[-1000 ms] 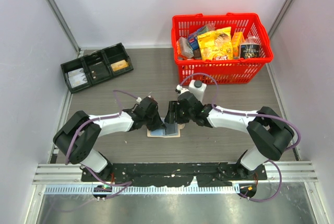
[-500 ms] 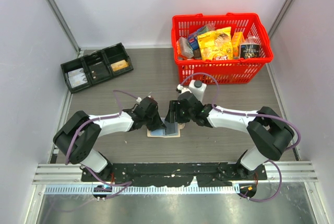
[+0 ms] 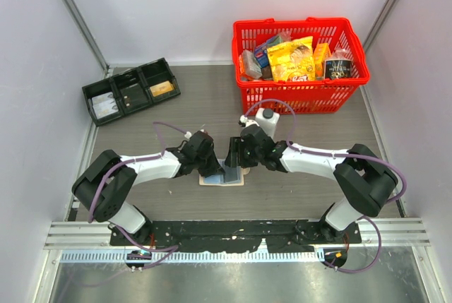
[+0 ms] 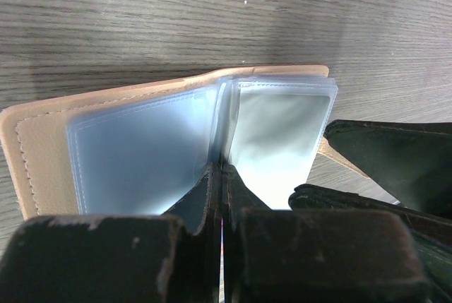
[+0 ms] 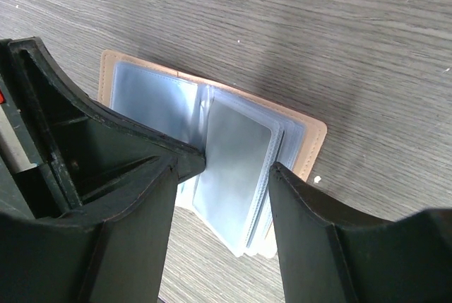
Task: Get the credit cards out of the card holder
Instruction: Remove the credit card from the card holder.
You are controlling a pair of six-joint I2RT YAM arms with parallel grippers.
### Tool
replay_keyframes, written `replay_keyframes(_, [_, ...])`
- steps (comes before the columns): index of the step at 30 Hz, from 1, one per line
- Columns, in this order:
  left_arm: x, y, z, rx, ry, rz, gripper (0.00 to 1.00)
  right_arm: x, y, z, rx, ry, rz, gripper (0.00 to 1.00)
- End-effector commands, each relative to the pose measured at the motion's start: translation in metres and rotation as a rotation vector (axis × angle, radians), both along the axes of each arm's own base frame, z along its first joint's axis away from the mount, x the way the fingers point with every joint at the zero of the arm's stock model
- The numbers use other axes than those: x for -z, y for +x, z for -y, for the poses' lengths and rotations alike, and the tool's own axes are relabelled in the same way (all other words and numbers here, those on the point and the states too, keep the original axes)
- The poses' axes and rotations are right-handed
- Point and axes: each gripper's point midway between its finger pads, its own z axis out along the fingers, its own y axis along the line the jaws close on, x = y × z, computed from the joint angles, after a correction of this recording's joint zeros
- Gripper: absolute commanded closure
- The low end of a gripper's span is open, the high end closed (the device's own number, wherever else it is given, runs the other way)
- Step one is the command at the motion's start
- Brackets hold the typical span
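Card holder (image 3: 224, 177) lies open on surface (image 3: 162, 116), near-centre btwn arms. L end effector (image 4: 220, 174) fully shut, tips at its fold. R end effector (image 5: 238, 169) part open, jaws astride clear sleeves (image 4: 282, 133); can't tell if clamped.

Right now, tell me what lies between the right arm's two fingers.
Clear sleeves of the open card holder, fanned up between the two fingers; the right wrist view shows it.

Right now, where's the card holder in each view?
Top external: card holder just below the picture's centre.
Left wrist: middle, lying open, clear sleeves showing.
Right wrist: middle, open, set at a slant.
Shared landmark: the wood-grain table beneath it.
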Motion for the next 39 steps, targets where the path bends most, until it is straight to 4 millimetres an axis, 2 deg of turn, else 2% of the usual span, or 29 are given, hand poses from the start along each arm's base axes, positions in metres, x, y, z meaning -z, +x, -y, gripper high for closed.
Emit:
replay_keyframes(1, [0.01,-0.012,-0.002,0.016,0.01,-0.041,1.0,0.0,0.002,-0.002,0.006,0.013,0.001,0.41])
replay_keyframes(15, [0.004,-0.01,0.001,0.021,-0.003,-0.032,1.0,-0.021,-0.002,-0.019,-0.056,0.107,0.022,0.46])
replay_keyframes(22, [-0.018,-0.003,0.0,0.011,-0.014,0.023,0.9,-0.038,-0.004,-0.029,-0.1,0.163,0.04,0.5])
replay_keyframes(26, [-0.029,-0.002,-0.005,-0.001,-0.005,0.054,0.85,-0.042,-0.006,-0.034,-0.123,0.191,0.029,0.51])
replay_keyframes(34, [-0.041,-0.005,-0.025,-0.035,0.036,0.094,0.83,-0.048,-0.009,-0.044,-0.158,0.234,0.017,0.55])
replay_keyframes(39, [-0.048,-0.005,-0.047,-0.098,0.086,0.144,0.8,-0.057,-0.016,-0.053,-0.212,0.278,0.018,0.57])
